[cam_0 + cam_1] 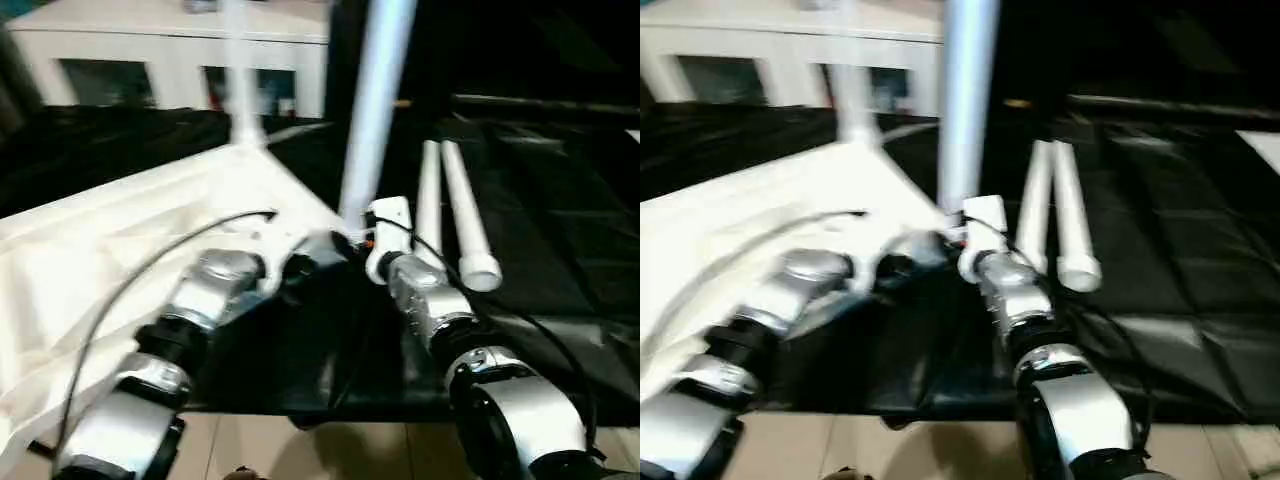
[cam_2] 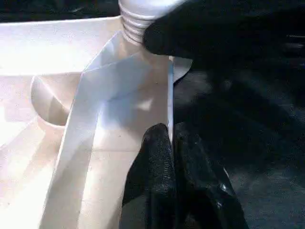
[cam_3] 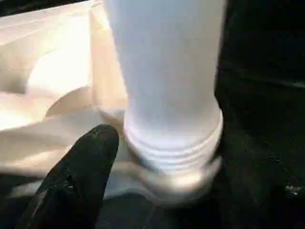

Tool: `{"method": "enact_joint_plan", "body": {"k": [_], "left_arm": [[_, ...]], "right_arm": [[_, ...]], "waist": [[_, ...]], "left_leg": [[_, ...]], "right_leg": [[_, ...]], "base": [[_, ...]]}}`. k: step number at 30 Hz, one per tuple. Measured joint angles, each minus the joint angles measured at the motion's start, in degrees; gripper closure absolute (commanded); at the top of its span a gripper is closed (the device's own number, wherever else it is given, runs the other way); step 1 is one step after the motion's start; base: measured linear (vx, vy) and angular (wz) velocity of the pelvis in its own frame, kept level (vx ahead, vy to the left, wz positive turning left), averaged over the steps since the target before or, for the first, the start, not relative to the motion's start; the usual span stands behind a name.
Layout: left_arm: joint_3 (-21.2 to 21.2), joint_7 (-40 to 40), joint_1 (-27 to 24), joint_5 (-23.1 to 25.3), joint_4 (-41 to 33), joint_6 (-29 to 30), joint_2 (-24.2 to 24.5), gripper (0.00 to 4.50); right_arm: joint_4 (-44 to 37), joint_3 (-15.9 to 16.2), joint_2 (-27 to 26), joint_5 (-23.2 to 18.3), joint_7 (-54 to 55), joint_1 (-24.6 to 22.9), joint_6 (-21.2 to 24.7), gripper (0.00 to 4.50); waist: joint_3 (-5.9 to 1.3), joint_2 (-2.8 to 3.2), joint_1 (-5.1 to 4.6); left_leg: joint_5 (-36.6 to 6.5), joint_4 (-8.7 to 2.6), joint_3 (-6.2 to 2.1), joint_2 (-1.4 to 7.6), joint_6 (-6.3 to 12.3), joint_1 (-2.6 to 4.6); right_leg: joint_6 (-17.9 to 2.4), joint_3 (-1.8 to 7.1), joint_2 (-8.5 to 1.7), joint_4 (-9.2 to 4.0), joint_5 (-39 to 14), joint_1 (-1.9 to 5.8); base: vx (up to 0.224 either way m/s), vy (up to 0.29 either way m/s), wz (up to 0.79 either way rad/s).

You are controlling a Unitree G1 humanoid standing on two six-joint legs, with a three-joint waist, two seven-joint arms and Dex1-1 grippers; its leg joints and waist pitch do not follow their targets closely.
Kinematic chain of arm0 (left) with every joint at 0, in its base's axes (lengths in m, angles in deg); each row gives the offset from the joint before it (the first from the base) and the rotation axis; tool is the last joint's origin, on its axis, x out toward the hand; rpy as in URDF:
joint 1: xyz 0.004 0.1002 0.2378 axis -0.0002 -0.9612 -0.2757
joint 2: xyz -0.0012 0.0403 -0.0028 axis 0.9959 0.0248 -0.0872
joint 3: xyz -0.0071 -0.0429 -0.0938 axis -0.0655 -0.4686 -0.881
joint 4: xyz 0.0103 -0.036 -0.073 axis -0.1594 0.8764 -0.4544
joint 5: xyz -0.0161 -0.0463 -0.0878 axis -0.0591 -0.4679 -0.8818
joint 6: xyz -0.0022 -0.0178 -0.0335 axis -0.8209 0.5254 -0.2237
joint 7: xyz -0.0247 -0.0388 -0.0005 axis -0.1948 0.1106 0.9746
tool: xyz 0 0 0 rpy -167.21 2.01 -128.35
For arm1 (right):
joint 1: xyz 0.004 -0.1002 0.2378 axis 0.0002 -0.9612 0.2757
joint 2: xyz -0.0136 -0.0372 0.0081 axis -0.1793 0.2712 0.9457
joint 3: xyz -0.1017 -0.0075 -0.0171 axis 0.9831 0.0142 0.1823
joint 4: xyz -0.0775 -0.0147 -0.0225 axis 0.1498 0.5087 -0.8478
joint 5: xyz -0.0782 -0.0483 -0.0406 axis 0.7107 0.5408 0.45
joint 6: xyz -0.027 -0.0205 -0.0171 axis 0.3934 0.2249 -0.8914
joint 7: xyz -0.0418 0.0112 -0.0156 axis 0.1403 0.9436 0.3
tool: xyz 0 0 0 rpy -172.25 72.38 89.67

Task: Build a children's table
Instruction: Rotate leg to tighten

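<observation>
Tabletop (image 2: pixel 57 157) rim pinched in closed left gripper (image 2: pixel 171 143), per left wrist view. Right wrist view: threaded leg (image 3: pixel 171 95) upright at corner socket; right gripper (image 3: pixel 157 157) spread around it, grip unclear.

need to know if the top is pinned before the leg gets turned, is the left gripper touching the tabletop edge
Touching. In the left wrist view the left gripper has its two black fingers closed on the thin edge wall of the tabletop, one on each side.
</observation>
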Motion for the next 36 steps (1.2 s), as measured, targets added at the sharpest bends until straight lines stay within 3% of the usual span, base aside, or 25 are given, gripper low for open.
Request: {"method": "enact_joint_plan", "body": {"k": [4, 7, 13, 17, 24, 31, 36], "left_arm": [[0.02, 4.13, -1.87, -0.12, -2.22, -2.29, 2.97, 4.5], [-0.05, 10.23, -4.3, -1.36, -5.03, -4.63, 6.3, 4.5], [1.78, 21.89, -7.52, -3.89, -9.73, -6.4, 10.2, 4.5], [1.86, 25.28, -9.19, -4.74, -11.86, -6.46, 11.89, 4.5], [1.85, 27.07, -9.58, -4.92, -12.34, -6.3, 12.18, 4.5], [1.83, 27.16, -9.6, -5.04, -12.58, -5.76, 12.21, 4.5], [1.67, 25.64, -9.53, -4.89, -12.4, -5.02, 11.48, 4.5]], "right_arm": [[-1.02, 2.28, 3.58, -0.04, -11.39, 0.01, 1.39, 0.56], [-3.68, 5.57, 8.08, 0.18, -22.04, -0.62, 2.69, 0.56], [-8.01, 8.72, 12.15, 0.59, -34.1, -0.97, 2.65, 0.56], [-12.16, 11.15, 15.11, 1.23, -41.93, -2.99, 3.78, 0.56], [-13.65, 13.36, 16.63, 1.59, -46.1, -4.28, 4.87, 1.03], [-13.91, 13.39, 16.37, 1.99, -46.05, -4.43, 5.63, 1.64], [-13.87, 12.75, 15.21, 1.45, -43.35, -4.78, 6.41, 1.73]], "waist": [[0.0, 0.0, -0.49], [0.0, 0.0, -0.3], [0.03, -0.04, 1.47], [0.06, -0.09, 1.67], [0.08, -0.13, 1.66], [0.09, -0.14, 1.66], [0.08, -0.15, 1.5]], "left_leg": [[-0.01, -0.28, 0.06, 0.01, 0.01, -0.08], [-0.01, -0.41, 0.06, 0.06, 0.04, -0.24], [-0.07, -0.25, 0.09, 0.09, 0.13, -0.38], [-0.07, -0.04, 0.1, 0.09, 0.13, -0.38], [-0.05, 0.18, 0.05, 0.12, 0.11, -0.35], [-0.05, 0.18, 0.06, 0.11, 0.11, -0.36], [-0.05, 0.2, 0.06, 0.12, 0.12, -0.33]], "right_leg": [[0.0, -0.03, 0.04, -0.3, -0.01, -0.08], [-0.12, -0.15, 0.08, -0.37, -0.09, -0.22], [-0.2, -0.2, 0.05, -0.35, -0.13, -0.26], [-0.19, -0.14, 0.01, -0.24, -0.11, -0.21], [-0.18, -0.13, 0.01, 0.05, -0.11, -0.22], [-0.18, -0.13, 0.01, 0.05, -0.11, -0.23], [-0.18, -0.11, 0.01, 0.08, -0.11, -0.22]], "base": [[0.0, 0.0, 0.0], [0.0, 0.0, 0.0], [0.0, 0.0, 0.0], [0.0, 0.0, 0.0], [0.0, 0.0, 0.0], [0.0, 0.0, 0.0], [0.0, 0.0, 0.0]]}}
